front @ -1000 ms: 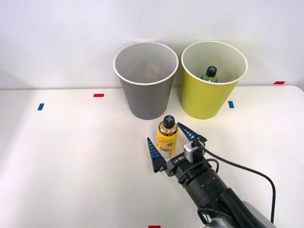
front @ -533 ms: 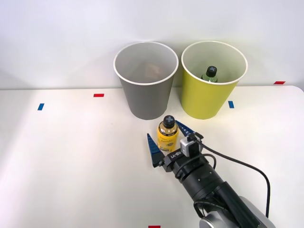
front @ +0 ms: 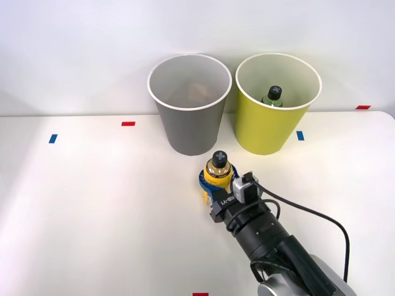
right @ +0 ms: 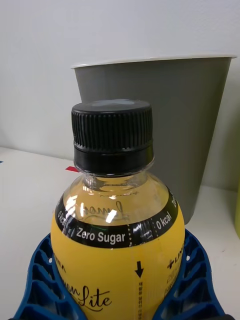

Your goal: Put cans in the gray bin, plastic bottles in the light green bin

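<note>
Two blue fingers (right: 45, 280) of the right gripper (front: 216, 185) pinched around the upright yellow bottle (front: 217, 173) on the table (front: 92, 203), just before the gray bin (front: 189, 105), presumably for lifting into the light green bin (front: 278, 105).

I count two bins, one gray bin (front: 190, 105) and one light green bin (front: 277, 105), and two plastic bottles (front: 217, 172).
</note>
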{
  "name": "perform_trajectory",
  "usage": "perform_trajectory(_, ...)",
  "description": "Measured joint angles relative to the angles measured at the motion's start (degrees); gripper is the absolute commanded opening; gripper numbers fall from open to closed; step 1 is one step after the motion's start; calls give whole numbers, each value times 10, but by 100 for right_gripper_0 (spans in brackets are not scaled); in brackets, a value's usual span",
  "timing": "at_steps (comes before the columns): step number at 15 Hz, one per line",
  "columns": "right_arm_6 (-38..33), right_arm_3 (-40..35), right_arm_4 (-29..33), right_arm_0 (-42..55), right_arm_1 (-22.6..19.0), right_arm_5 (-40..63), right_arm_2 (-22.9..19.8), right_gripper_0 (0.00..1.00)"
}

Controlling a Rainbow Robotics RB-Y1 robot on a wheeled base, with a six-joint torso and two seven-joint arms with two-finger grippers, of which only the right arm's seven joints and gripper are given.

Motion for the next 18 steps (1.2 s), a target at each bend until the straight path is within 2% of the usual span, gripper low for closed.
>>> perform_trajectory(4, -1, -11, 2, 24, 3, -8, -5, 0)
perform_trajectory(9, -10, -99, 1, 80, -1, -5, -8, 0)
perform_trajectory(13, -20, -144, -4, 85, 7, 5, -25, 0)
perform_trajectory(16, -26, -237, -9, 85, 22, 110, -56, 0)
perform_trajectory(18, -32, -283, -15, 79, 36, 145, -83, 0)
